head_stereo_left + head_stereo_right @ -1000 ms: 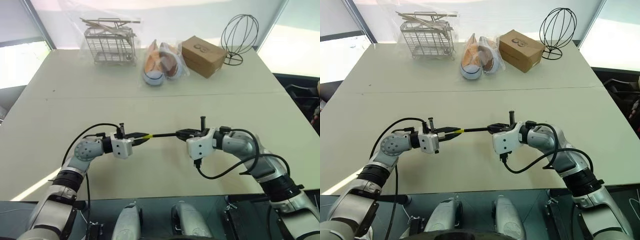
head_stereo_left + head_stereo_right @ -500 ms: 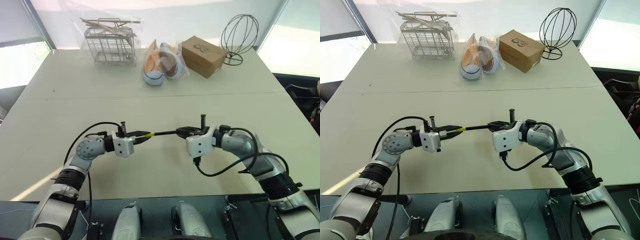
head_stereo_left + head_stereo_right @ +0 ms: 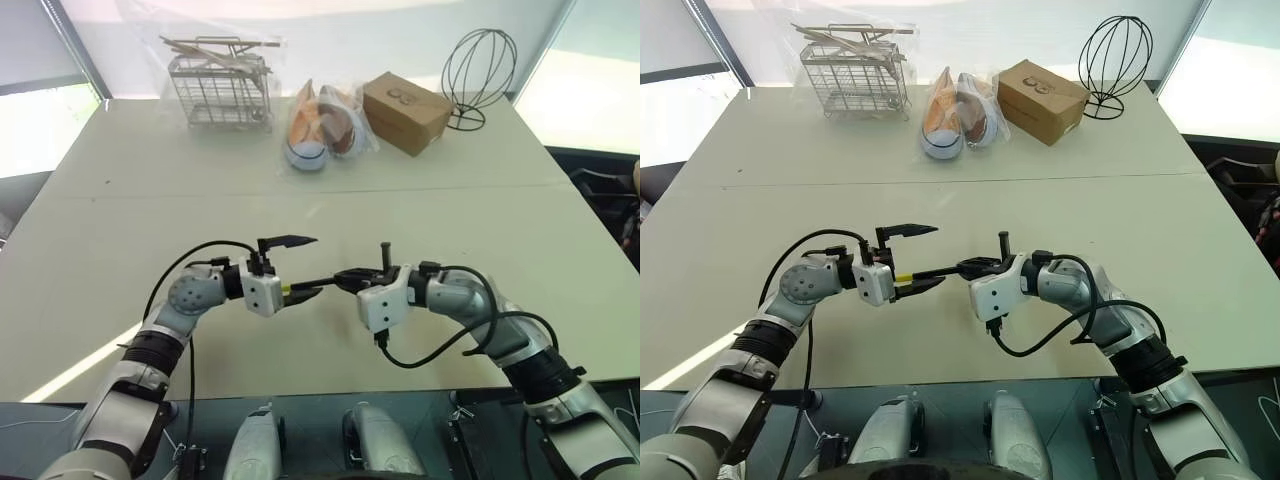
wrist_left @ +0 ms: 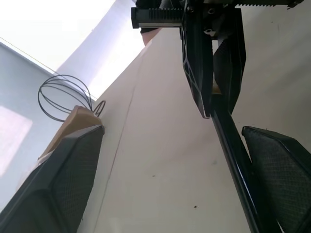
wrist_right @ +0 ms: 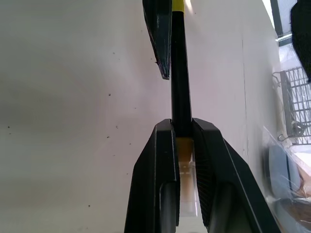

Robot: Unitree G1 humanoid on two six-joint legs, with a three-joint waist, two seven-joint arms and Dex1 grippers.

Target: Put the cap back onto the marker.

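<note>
While spread wide around yellow cap, left end effector grips nothing; right end effector clamped on marker above counter; no legible writing.

1. Both eye views are looking forward and down from the head over the table, taking in both arms and the far clutter: wire basket, shoes, cardboard box, wire dome stand.
2. Right eye view is sitting slightly offset from the left, so the same scene is landing shifted sideways.
3. Left wrist view is looking close along the left gripper, low over the table, facing the right gripper and catching the box and stand.
4. Right wrist view is looking very close along the right gripper's fingers, following the marker toward the left gripper.
</note>
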